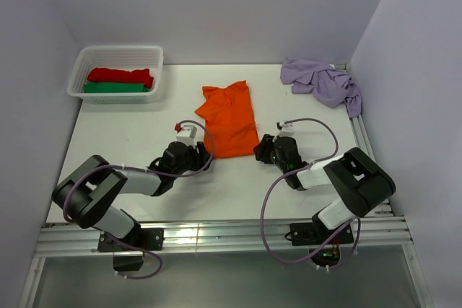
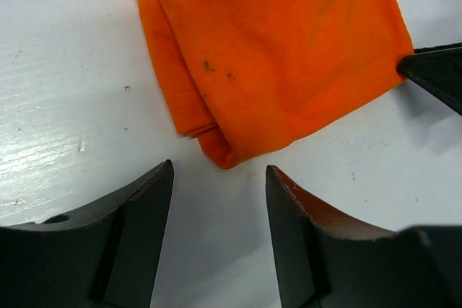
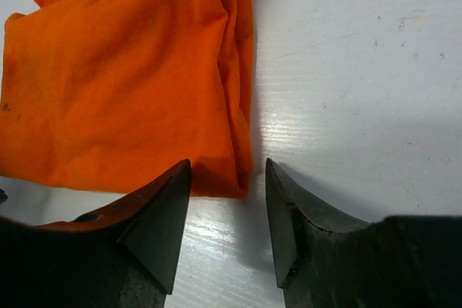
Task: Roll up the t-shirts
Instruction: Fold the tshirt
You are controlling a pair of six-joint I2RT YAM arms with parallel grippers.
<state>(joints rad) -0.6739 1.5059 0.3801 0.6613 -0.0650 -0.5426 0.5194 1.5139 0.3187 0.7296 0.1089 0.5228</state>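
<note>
My pincer (image 2: pixel 219 178) stands with its two dark fingers (image 2: pixel 137 236) apart, low over the white tabletop (image 2: pixel 72 106). The folded orange t-shirt (image 2: pixel 274 48) lies flat ahead of me, its near corner just at the mouth of the gap, not gripped. At the right edge a dark pointed tip (image 2: pixel 437 73) meets the cloth's other corner.
</note>
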